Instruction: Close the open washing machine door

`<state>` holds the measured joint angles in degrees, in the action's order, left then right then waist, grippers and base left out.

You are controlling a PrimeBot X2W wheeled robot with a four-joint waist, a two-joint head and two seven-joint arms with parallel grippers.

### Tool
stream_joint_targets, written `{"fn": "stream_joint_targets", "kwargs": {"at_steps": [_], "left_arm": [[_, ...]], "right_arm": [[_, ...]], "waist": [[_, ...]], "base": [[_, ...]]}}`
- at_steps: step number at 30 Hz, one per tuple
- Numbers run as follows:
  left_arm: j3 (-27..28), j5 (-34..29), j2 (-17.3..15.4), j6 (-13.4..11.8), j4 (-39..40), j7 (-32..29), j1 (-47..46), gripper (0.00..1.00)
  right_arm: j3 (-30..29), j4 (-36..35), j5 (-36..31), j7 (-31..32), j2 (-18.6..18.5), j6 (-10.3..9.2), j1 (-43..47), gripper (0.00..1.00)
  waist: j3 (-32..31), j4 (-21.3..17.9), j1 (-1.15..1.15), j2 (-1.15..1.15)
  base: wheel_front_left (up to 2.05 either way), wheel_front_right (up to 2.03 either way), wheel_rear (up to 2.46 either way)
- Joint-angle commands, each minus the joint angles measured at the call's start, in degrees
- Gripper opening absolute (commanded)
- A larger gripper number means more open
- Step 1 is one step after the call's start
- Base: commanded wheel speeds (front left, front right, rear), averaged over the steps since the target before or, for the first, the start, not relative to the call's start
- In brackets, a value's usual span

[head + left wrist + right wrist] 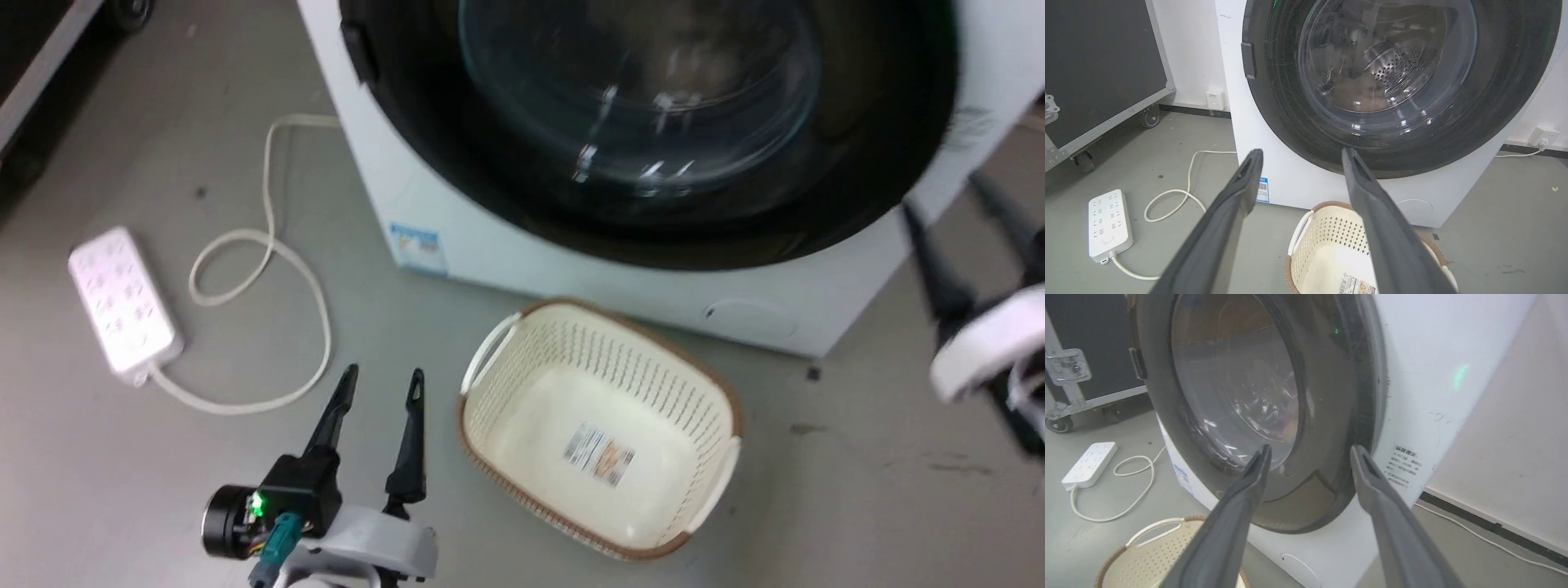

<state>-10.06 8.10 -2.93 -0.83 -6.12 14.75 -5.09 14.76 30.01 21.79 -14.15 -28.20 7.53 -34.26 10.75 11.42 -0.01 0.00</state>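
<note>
Stiff, heavy and glossy, the washing machine door seems already flush on the far washing machine, best pushed at its black rim; left hand and right hand both spread, empty.

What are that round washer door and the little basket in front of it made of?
The washing machine door: glossy black ring, probably plastic, around a clear bulging window, likely glass given its sharp reflections. The laundry basket: matte cream plastic, seemingly, moulded with holes, brown rim.
</note>
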Motion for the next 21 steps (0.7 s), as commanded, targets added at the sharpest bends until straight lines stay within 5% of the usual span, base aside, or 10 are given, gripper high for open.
{"fn": "stream_joint_targets", "kwargs": {"at_steps": [1, 15, 21], "left_arm": [[0.7, -0.3, -0.1, 0.2, 0.0, 0.2, 0.7, 1.0], [3.1, -1.4, -0.8, 2.6, -2.2, 0.2, 6.3, 1.0], [3.0, -2.1, -0.9, 3.1, -3.3, 0.2, 6.9, 1.0]], "right_arm": [[-1.4, -1.8, -2.0, -0.5, 1.6, -0.04, 3.5, 1.0], [-20.6, -24.5, -16.6, -0.8, 21.9, -0.04, 31.8, 1.0], [-21.1, -28.0, -20.2, -0.8, 25.0, -0.04, 38.6, 1.0]], "waist": [[-4.1, -2.9, 0.01, 0.0], [-11.7, -8.0, 0.01, 0.0], [-11.9, -8.7, 0.01, 0.0]], "base": [[0.0, 0.0, 0.0], [0.0, 0.0, 0.0], [0.0, 0.0, 0.0]]}}
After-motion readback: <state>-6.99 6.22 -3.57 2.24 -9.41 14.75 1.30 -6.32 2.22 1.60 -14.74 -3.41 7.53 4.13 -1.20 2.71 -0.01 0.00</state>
